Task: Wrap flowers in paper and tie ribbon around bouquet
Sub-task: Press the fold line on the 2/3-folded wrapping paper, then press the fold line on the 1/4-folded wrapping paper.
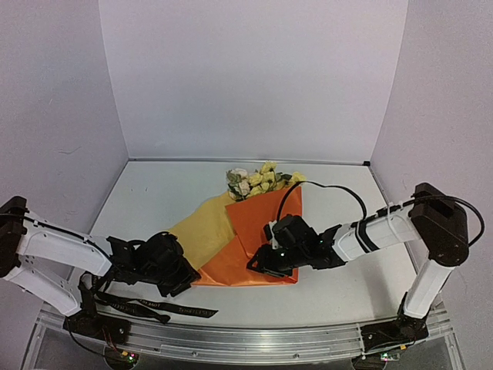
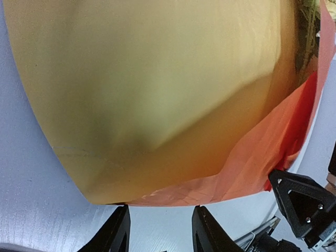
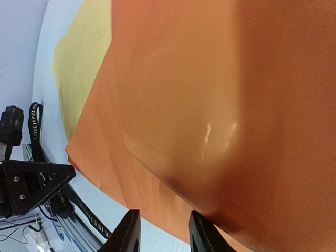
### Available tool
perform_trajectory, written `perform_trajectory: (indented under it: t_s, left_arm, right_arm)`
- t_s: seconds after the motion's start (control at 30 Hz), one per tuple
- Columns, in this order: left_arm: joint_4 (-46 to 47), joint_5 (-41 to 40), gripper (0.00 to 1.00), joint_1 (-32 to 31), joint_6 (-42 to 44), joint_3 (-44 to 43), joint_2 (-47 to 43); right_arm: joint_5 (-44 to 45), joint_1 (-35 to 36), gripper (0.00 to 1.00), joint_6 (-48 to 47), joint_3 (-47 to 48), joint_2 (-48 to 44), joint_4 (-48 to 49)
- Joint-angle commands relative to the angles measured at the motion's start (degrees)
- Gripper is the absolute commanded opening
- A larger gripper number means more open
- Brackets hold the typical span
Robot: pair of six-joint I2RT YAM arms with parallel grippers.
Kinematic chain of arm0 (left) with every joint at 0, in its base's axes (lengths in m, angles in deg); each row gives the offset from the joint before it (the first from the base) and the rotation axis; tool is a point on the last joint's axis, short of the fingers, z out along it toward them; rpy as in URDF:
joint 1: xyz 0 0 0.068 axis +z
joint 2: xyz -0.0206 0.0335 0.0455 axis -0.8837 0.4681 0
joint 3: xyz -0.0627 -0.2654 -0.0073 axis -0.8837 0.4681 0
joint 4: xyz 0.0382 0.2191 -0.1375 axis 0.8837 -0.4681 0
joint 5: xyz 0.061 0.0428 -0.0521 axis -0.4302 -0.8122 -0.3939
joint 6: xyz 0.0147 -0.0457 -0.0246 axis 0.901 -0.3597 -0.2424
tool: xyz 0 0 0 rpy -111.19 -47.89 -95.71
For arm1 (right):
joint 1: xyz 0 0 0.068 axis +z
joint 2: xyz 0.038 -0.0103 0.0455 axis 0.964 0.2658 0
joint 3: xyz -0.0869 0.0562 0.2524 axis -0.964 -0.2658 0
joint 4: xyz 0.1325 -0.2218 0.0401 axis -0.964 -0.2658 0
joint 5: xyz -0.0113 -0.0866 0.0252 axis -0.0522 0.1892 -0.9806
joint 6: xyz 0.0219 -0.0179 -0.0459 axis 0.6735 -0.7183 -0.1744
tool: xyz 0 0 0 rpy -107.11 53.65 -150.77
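Note:
The paper (image 1: 258, 231) lies on the table, its orange side folded over the flowers (image 1: 253, 181), whose cream and yellow heads stick out at the far end. A yellow flap (image 1: 202, 231) spreads to the left. My left gripper (image 1: 187, 279) stands open at the paper's near left corner (image 2: 173, 197), fingertips (image 2: 122, 215) just short of the edge, nothing between them. My right gripper (image 1: 256, 264) is open over the orange fold's near edge (image 3: 173, 210), which runs across its gap (image 3: 163, 223). The black ribbon (image 1: 158, 307) lies along the front edge under the left arm.
White walls close in the table (image 1: 154, 193) at the back and both sides. A metal rail (image 1: 254, 339) runs along the front edge. A black cable (image 1: 323, 189) loops above the right arm. In the right wrist view the ribbon (image 3: 86, 215) passes near the left gripper (image 3: 31, 184).

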Motion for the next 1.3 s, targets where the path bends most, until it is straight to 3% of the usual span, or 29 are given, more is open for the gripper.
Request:
perform_trajectory:
  t_s: [0.0, 0.37, 0.57, 0.77, 1.0, 1.27]
  left_arm:
    - [0.2, -4.5, 0.42, -0.8, -4.8, -3.3, 2.2]
    - [-7.4, -8.4, 0.37, -0.7, -1.4, -8.2, 3.8]
    - [-2.8, -4.3, 0.35, -2.4, 17.4, -14.9, 5.2]
    - [1.0, 1.5, 0.32, -5.4, 29.2, -19.7, 13.8]
    - [4.8, 2.7, 0.29, -5.5, 30.0, -18.1, 18.7]
    - [4.6, -0.4, 0.3, -5.5, 23.8, -11.6, 17.4]
  right_arm:
    - [-2.7, 0.2, 0.34, -1.1, 3.5, 2.8, -0.8]
    - [-3.9, 0.3, 0.33, -0.8, 5.2, 5.9, -0.7]
    - [-3.3, 1.2, 0.32, -0.5, 5.2, 6.6, -0.1]
    - [-3.1, 1.5, 0.29, -0.2, 5.2, 7.0, 0.1]
    - [-2.1, 2.0, 0.26, 0.0, 4.5, 7.2, 0.2]
    - [-1.5, 2.5, 0.26, 0.5, 3.6, 7.4, 0.5]
